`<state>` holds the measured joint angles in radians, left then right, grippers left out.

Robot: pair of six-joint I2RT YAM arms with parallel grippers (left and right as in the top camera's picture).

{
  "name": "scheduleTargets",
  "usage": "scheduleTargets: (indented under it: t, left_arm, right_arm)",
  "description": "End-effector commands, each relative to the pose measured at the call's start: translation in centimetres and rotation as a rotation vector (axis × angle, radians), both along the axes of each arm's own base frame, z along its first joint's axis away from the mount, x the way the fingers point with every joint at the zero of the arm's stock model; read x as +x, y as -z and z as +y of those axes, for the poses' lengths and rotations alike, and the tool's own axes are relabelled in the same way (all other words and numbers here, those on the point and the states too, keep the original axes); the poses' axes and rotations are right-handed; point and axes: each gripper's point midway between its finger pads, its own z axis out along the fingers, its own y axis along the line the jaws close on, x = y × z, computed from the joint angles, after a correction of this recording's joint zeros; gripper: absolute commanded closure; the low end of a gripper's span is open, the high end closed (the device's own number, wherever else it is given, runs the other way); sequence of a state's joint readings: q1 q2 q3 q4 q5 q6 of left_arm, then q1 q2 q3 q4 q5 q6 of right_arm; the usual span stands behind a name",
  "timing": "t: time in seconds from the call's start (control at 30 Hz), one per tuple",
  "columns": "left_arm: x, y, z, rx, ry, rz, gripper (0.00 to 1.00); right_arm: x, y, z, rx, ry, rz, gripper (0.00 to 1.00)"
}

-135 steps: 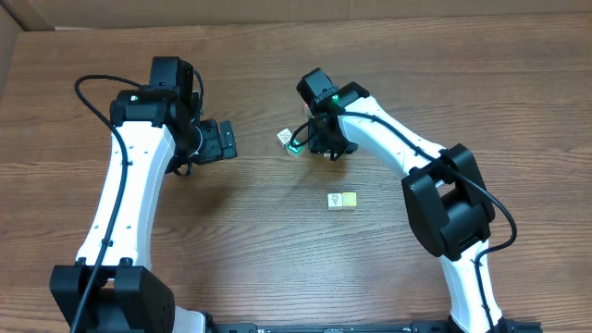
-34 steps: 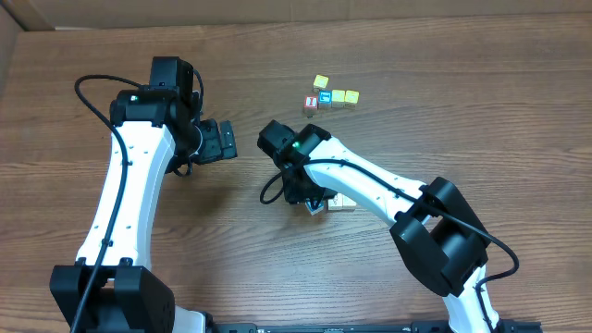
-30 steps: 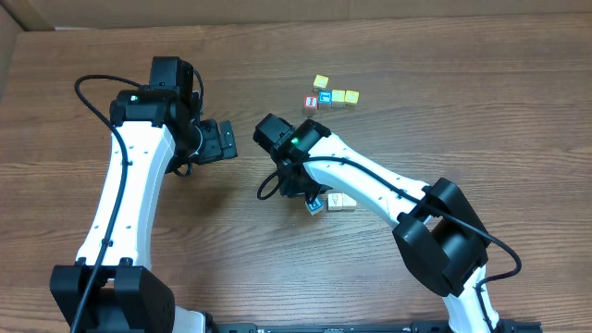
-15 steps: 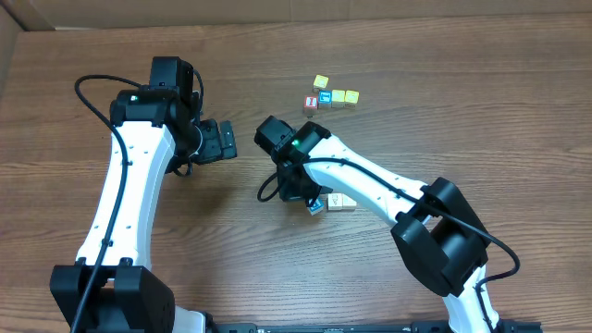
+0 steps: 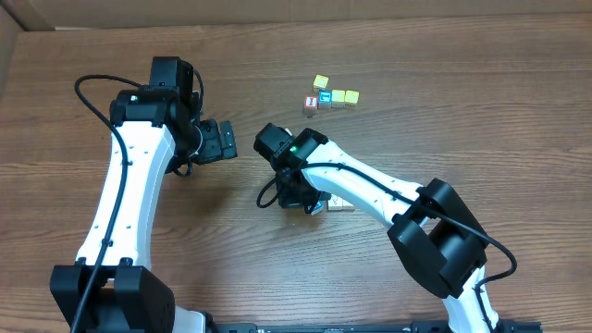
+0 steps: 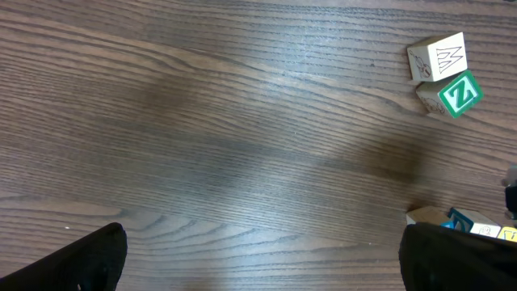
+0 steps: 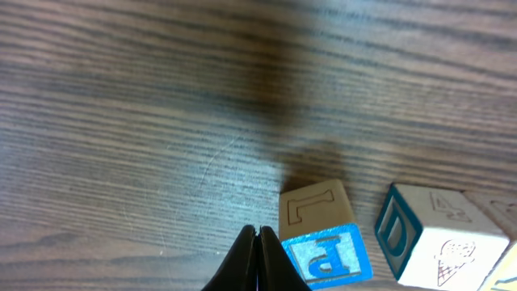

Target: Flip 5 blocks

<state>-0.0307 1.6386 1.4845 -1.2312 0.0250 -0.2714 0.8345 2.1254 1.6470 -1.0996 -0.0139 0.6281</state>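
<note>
In the right wrist view the blue-faced "P" block [image 7: 329, 255] lies on the table with an "L" face [image 7: 311, 204] towards the camera. My right gripper [image 7: 258, 241] is shut and empty, its tips just left of that block. To the right sits a whitish block [image 7: 440, 238] with a blue "D" side. Overhead, the right gripper [image 5: 303, 199] covers most of this row, and a cream block [image 5: 342, 203] shows beside it. The left wrist view shows the green "Z" block [image 6: 459, 94] beside a whitish block [image 6: 437, 58]. My left gripper [image 6: 262, 246] is open over bare wood.
A separate cluster lies at the far side of the table: a red-letter cube [image 5: 311, 103], a blue-letter cube [image 5: 325, 96] and yellow cubes [image 5: 339, 96]. The left gripper [image 5: 225, 141] hovers left of centre. The right arm crosses the table's middle.
My right gripper's jaws have closed from partly open and hold nothing. Its wrist has shifted towards the near edge of the table. The blue "P" block stays on the table. The left arm has not moved.
</note>
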Motion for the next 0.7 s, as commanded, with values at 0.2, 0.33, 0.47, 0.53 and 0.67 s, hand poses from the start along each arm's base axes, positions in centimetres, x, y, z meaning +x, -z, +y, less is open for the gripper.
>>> scheduleTargets:
  t: [0.2, 0.33, 0.47, 0.53, 0.67]
  left_arm:
    - [0.6, -0.4, 0.2, 0.004, -0.019, -0.014, 0.0]
    - [0.6, -0.4, 0.2, 0.003, -0.019, -0.014, 0.0]
    - [0.6, -0.4, 0.2, 0.003, -0.019, -0.014, 0.0]
    - [0.6, -0.4, 0.2, 0.004, -0.019, -0.014, 0.0]
    - [0.6, -0.4, 0.2, 0.003, -0.019, -0.014, 0.0]
  right_arm:
    - [-0.9, -0.4, 0.4, 0.018, -0.014, 0.001, 0.96]
    - [-1.0, 0.3, 0.2, 0.015, -0.014, -0.001, 0.96]
    - [-0.9, 0.5, -0.1, 0.002, -0.012, -0.009, 0.96]
    - [-0.8, 0.5, -0.2, -0.002, -0.011, -0.015, 0.96]
    - [-0.7, 0.5, -0.2, -0.002, -0.009, -0.016, 0.96]
